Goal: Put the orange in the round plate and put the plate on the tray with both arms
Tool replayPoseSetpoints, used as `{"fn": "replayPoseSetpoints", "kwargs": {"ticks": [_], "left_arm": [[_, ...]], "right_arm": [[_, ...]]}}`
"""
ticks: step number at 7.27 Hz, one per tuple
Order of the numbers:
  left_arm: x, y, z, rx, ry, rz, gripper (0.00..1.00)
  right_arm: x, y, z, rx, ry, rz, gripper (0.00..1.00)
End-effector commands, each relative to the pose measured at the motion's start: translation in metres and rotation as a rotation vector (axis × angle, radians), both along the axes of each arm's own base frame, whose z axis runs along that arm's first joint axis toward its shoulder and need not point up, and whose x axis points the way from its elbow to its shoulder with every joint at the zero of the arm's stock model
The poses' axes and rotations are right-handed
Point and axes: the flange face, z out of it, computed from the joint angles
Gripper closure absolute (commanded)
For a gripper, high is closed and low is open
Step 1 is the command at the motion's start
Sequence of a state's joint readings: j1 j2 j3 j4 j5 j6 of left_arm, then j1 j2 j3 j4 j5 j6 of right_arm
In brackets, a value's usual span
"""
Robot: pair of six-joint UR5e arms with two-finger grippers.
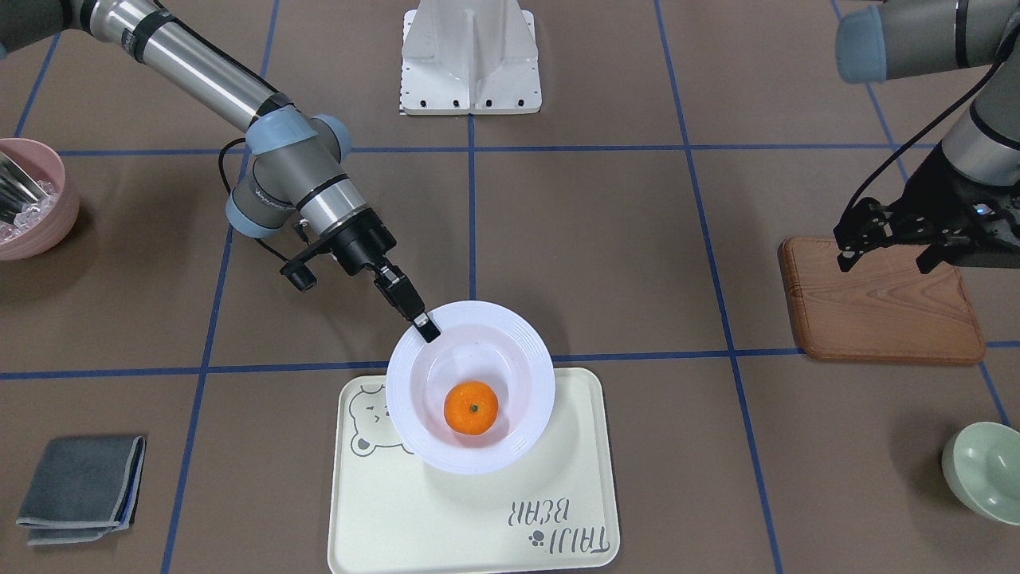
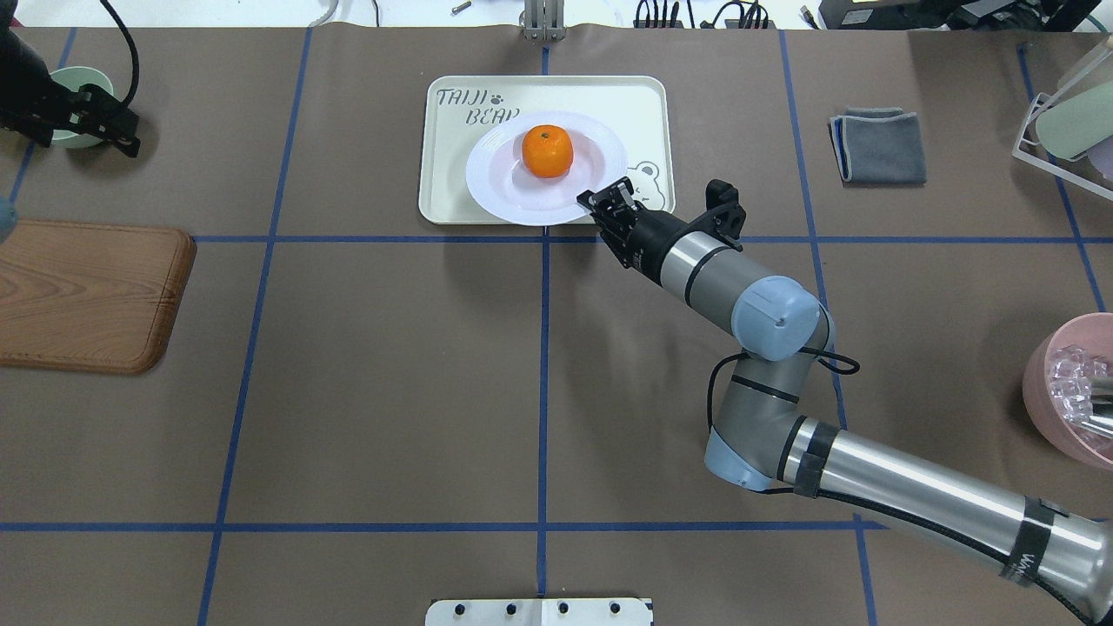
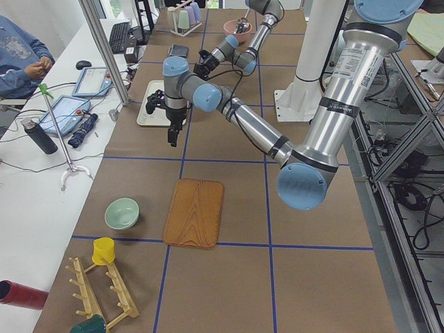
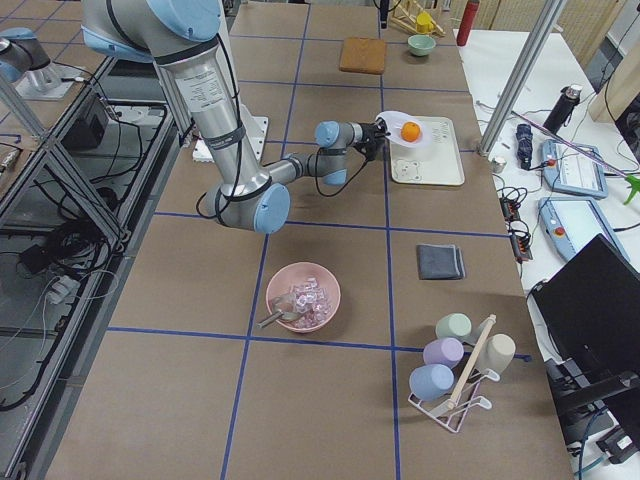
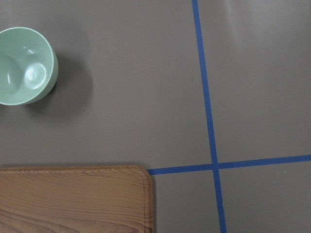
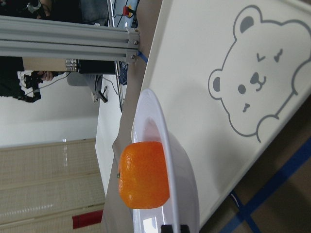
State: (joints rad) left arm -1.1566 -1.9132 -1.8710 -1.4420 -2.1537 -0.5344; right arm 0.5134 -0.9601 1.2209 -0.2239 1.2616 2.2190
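The right gripper (image 1: 428,325) pinches the round plate (image 1: 527,352) by its robot-side rim, orange (image 1: 471,407) inside, overhanging the tray's (image 1: 478,518) same edge; the left gripper (image 1: 886,253) hangs spread, well apart.

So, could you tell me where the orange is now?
The orange sits in the round plate, low centre in the front-facing view, over the tray's robot-side end; the right gripper pinches the plate's rim.

orange (image 1: 471,407) in round plate (image 1: 532,351), round plate above tray (image 1: 446,526), maybe resting on it
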Motion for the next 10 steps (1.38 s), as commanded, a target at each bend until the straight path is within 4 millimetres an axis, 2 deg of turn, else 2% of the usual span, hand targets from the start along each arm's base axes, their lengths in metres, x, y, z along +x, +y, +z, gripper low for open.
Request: {"fn": "replayPoseSetpoints", "kwargs": {"ticks": [1, 3, 4, 5, 6, 7, 8, 9, 10], "left_arm": [[-0.002, 0.003, -0.001, 0.005, 0.002, -0.001, 0.02], [-0.006, 0.004, -0.002, 0.001, -0.001, -0.006, 0.02], [-0.006, 0.003, -0.003, 0.002, -0.001, -0.008, 0.02], [-0.008, 0.003, -0.003, 0.002, -0.001, -0.011, 0.02], [-0.009, 0.003, -0.003, 0.002, 0.001, -0.012, 0.02], [-0.009, 0.002, -0.004, 0.003, 0.001, -0.012, 0.02], [-0.009, 0.002, -0.003, 0.000, 0.000, -0.012, 0.02], [-0.009, 0.002, -0.002, -0.001, -0.002, -0.014, 0.02], [-0.009, 0.001, 0.001, -0.006, -0.006, -0.015, 0.02]], "right_arm": [[-0.021, -0.021, 0.004, -0.111, 0.001, 0.074, 1.00], [-0.031, -0.024, 0.000, -0.127, 0.025, 0.099, 1.00], [-0.042, -0.030, -0.009, -0.138, 0.048, 0.111, 1.00], [-0.045, -0.032, -0.015, -0.145, 0.061, 0.115, 0.34], [-0.045, -0.031, -0.014, -0.147, 0.067, 0.113, 0.00], [-0.038, -0.027, -0.020, -0.133, 0.057, 0.109, 0.00], [-0.013, -0.008, -0.020, -0.113, 0.026, 0.096, 0.00], [0.002, 0.034, -0.006, -0.107, 0.023, 0.053, 0.00], [0.027, 0.062, -0.008, -0.098, 0.033, 0.030, 0.00]]}}
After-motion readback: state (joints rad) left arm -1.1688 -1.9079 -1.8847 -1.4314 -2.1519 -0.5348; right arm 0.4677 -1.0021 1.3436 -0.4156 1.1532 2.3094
